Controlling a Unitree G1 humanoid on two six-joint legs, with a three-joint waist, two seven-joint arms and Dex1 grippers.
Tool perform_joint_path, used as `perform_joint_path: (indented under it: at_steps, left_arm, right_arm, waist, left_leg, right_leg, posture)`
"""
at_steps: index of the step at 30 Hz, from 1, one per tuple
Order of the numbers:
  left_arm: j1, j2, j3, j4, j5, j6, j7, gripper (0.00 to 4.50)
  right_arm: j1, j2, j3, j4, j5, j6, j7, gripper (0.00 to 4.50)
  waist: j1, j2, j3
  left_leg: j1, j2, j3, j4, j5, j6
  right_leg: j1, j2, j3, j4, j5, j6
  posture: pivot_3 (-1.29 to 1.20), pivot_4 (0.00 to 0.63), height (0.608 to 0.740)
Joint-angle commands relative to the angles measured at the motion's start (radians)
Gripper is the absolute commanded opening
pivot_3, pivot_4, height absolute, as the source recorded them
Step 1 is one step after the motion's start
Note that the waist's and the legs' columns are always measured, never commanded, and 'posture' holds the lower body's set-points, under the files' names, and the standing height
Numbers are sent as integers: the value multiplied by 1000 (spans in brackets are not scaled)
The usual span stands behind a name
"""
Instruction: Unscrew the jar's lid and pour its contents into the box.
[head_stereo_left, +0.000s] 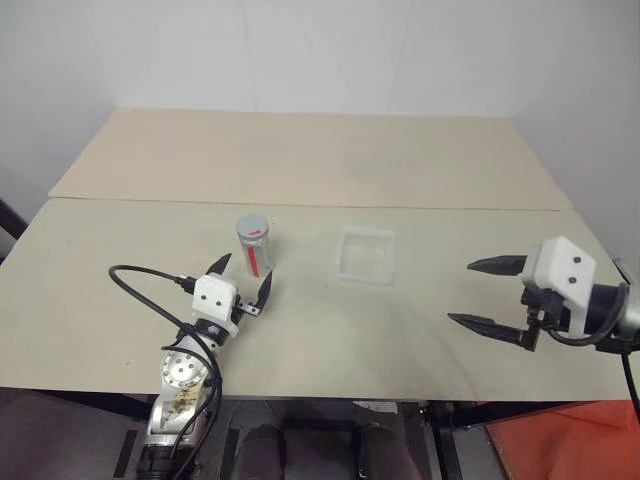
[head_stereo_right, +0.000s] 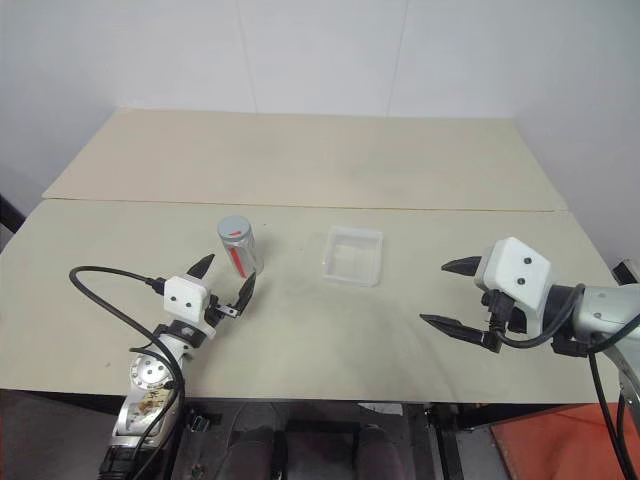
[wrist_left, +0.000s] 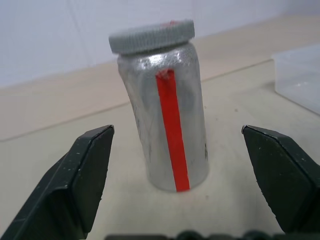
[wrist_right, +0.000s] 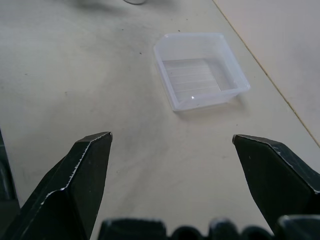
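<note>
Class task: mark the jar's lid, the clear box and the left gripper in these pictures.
lid (wrist_left: 151, 36): left wrist view, its ribbed side.
box (wrist_right: 233, 65): right wrist view, its side rim.
left gripper (head_stereo_left: 243, 277): left eye view, between its open fingertips.

L arm low at front-left, left gripper (head_stereo_left: 241, 278) pointing fwd, fingers wide apart, R arm in from right side, right gripper (head_stereo_left: 489, 293) aimed inward, fingers spread wide, nothing held

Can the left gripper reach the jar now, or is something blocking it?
Probably yes. The left gripper is open just short of the upright jar, its fingers spread wider than the jar and nothing between them.
</note>
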Motion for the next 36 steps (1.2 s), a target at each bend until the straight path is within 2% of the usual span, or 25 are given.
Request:
perform_joint_path:
  at_steps: [1, 7, 14, 20, 27, 30, 36]
  left_arm:
    - [-34, -9, -22, 49, 43, -74, 45, 4453]
    - [-103, -31, -8, 141, 90, -117, 157, 4453]
    - [-155, -72, -22, 213, 10, -121, 128, 4453]
    - [-247, -88, -17, 320, 55, -156, 214, 4453]
    - [-280, -90, -15, 366, 72, -182, 266, 4453]
    - [-282, -84, -21, 379, 91, -195, 287, 3859]
    - [-279, -77, -31, 382, 99, -218, 290, 1954]
  right_arm:
    - [-10, 0, -13, -18, -8, -27, -18, 4500]
    - [-10, 7, 5, -13, -23, -33, -33, 4500]
    - [-32, 13, 9, -7, -33, -33, -62, 4500]
    - [-27, 8, -5, -15, -34, -29, -70, 4500]
    - [-10, 11, -21, -29, -50, -24, -84, 4500]
    - [-12, 11, -21, -33, -52, -21, -94, 4500]
    - [-12, 12, -9, -33, -56, -23, -102, 4500]
  waist:
    - [1, 0, 0]
    - [1, 0, 0]
    - [2, 0, 0]
    - [2, 0, 0]
    - [2, 0, 0]
    - [2, 0, 0]
    - [2, 0, 0]
  left_leg:
    - [0, 0, 0, 0, 0, 0]
    - [0, 0, 0, 0, 0, 0]
    - [0, 0, 0, 0, 0, 0]
    - [0, 0, -1, 0, 0, 0]
    - [-1, 0, -1, 0, 0, 0]
    - [-1, 0, -1, 0, 0, 0]
    - [-1, 0, -1, 0, 0, 0]
  right_leg:
    - [0, 0, 0, 0, 0, 0]
    - [0, 0, 0, 0, 0, 0]
    - [0, 0, 0, 0, 0, 0]
    - [0, 0, 0, 0, 0, 1]
    - [0, 0, 0, -1, 1, 1]
    - [0, 0, 0, -1, 1, 1]
    - [0, 0, 0, -1, 1, 1]
  posture:
    - [0, 150, 740]
    - [0, 150, 740]
    - [0, 150, 740]
    - [0, 150, 740]
    - [0, 150, 740]
    - [0, 150, 740]
    - [0, 150, 740]
